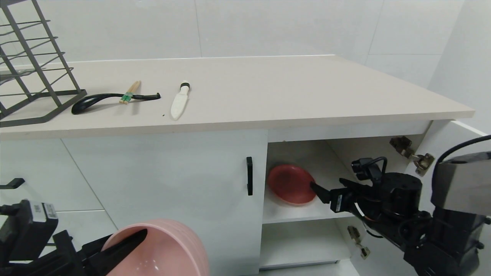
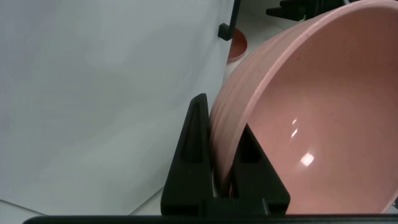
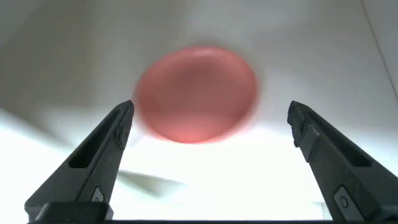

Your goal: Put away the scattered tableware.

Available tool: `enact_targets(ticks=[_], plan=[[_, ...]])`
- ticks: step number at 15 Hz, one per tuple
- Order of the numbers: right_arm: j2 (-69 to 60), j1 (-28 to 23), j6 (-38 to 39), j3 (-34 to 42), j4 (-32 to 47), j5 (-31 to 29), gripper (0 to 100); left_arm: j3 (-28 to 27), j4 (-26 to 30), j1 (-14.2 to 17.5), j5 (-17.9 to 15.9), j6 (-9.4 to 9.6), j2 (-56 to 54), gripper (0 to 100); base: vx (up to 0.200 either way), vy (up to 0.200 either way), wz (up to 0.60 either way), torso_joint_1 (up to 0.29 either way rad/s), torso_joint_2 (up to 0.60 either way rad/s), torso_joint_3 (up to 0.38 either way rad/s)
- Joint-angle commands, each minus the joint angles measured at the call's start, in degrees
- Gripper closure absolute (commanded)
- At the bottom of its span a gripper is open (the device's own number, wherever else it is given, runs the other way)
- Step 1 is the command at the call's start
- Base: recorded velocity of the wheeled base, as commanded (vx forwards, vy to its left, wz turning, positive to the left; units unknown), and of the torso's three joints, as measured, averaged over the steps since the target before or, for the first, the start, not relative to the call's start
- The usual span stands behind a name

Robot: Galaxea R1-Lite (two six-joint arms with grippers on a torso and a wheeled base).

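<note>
My left gripper (image 1: pixel 126 241) (image 2: pixel 225 134) is low in front of the cabinet, shut on the rim of a pink bowl (image 1: pixel 165 249) (image 2: pixel 311 118). A red plate (image 1: pixel 290 184) (image 3: pixel 196 93) lies on the upper shelf of the open cabinet. My right gripper (image 1: pixel 320 191) (image 3: pixel 208 121) hangs open just in front of that plate, holding nothing. On the countertop lie a black ladle (image 1: pixel 111 99), a pair of chopsticks (image 1: pixel 129 92) across its handle, and a cream knife (image 1: pixel 180 101).
A dark wire dish rack (image 1: pixel 30 65) stands at the counter's far left. The cabinet's right door (image 1: pixel 456 142) is swung open; the left door (image 1: pixel 172 172) with a black handle (image 1: pixel 249 175) is shut. The lower shelf (image 1: pixel 303 241) is bare.
</note>
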Motion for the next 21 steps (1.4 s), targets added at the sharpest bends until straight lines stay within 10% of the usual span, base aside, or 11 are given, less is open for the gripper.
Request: enact_targets(ticks=[1, 4, 8, 12, 19, 21], plan=[[-10.5, 4.9, -1.3, 5.5, -0.1, -0.8, 0, -0.1, 0.0, -0.3, 0.0, -0.04, -0.8, 100, 0.000, 0.000, 0.00, 0.000, 0.00, 0.000], [-19.7, 11.2, -1.3, 11.3, -0.1, -0.7, 0, -0.6, -0.4, -0.3, 0.0, 0.14, -2.1, 100, 0.000, 0.000, 0.00, 0.000, 0.00, 0.000], [-26.5, 19.2, -1.2, 13.7, 1.7, -0.2, 0, 0.6, -1.5, -0.3, 0.2, 7.26, -1.9, 100, 0.000, 0.000, 0.00, 0.000, 0.00, 0.000], [-27.1, 20.4, -0.8, 14.4, 1.8, -0.3, 0, -1.5, -1.5, -0.7, 0.2, 9.98, -0.1, 100, 0.000, 0.000, 0.00, 0.000, 0.00, 0.000], [-30.7, 20.3, -0.8, 13.4, 1.9, -0.2, 0, -11.9, -2.5, -13.7, 0.7, 12.00, 20.3, 100, 0.000, 0.000, 0.00, 0.000, 0.00, 0.000], [-30.7, 19.8, -0.8, 12.9, 1.9, -0.2, 0, -13.9, -10.0, -17.4, 8.5, 12.00, 30.9, 100, 0.000, 0.000, 0.00, 0.000, 0.00, 0.000]])
